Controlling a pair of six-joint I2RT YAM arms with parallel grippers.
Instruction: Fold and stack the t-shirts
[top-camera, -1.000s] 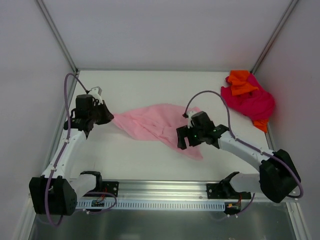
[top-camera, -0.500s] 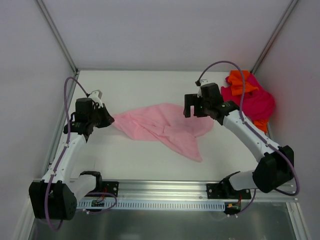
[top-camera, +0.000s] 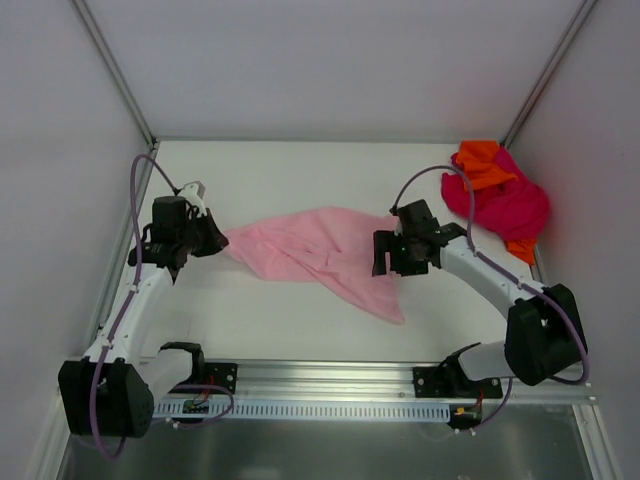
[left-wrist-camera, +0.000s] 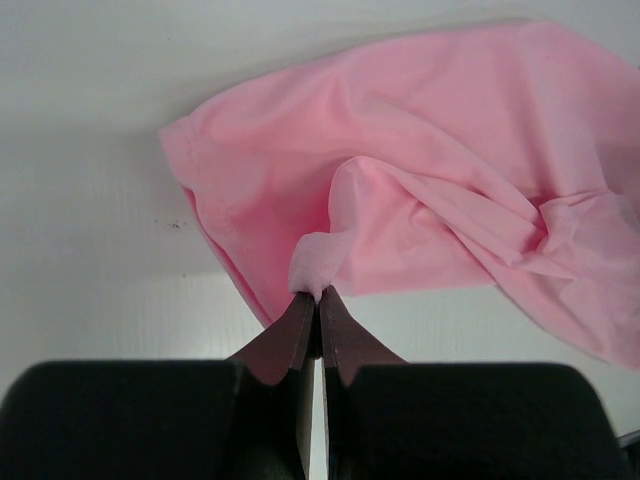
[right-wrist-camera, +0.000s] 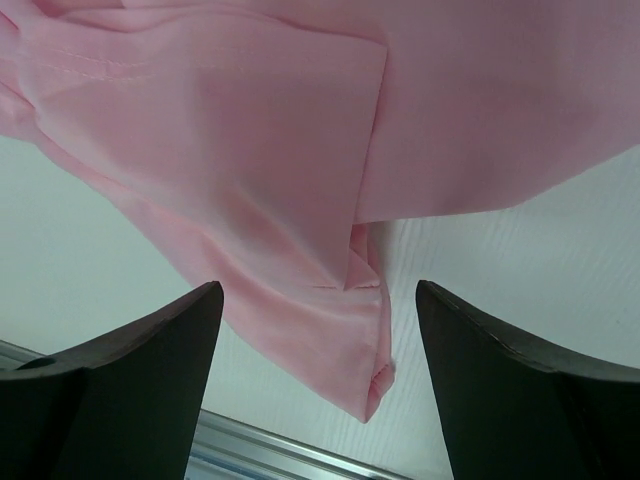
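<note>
A pink t-shirt lies crumpled and spread across the middle of the table. My left gripper is shut on a pinched fold of the pink t-shirt at its left edge; the jaws meet on the cloth in the left wrist view. My right gripper is open, just above the shirt's right side. The right wrist view shows the pink t-shirt below the spread jaws, with its pointed corner hanging toward the near rail.
A crumpled pile of magenta and orange shirts lies at the back right corner. White walls enclose the table. A metal rail runs along the near edge.
My right gripper moved from the shirt's near right part up to the far right, then came back down over the shirt's right side. The shirt's right part stayed as it lay. My left gripper kept its hold.
</note>
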